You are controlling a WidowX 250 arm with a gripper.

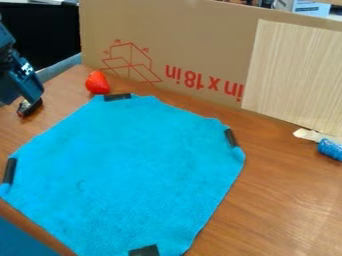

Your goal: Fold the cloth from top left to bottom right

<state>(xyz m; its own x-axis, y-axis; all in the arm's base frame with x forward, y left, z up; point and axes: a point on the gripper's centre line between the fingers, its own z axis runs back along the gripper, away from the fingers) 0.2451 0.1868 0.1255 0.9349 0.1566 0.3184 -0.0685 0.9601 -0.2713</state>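
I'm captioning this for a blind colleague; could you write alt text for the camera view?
A blue cloth lies spread out on a brown table, four black strips around its edge. The black gripper hangs at left, off the cloth. A red strawberry sits near the cloth's far edge.

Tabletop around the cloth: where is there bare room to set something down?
The widest bare patch of tabletop lies right of the cloth, below the blue object. A smaller one separates the cloth's upper-left edge from the gripper. Crowded: the cloth's top, with the red toy and cardboard close by.
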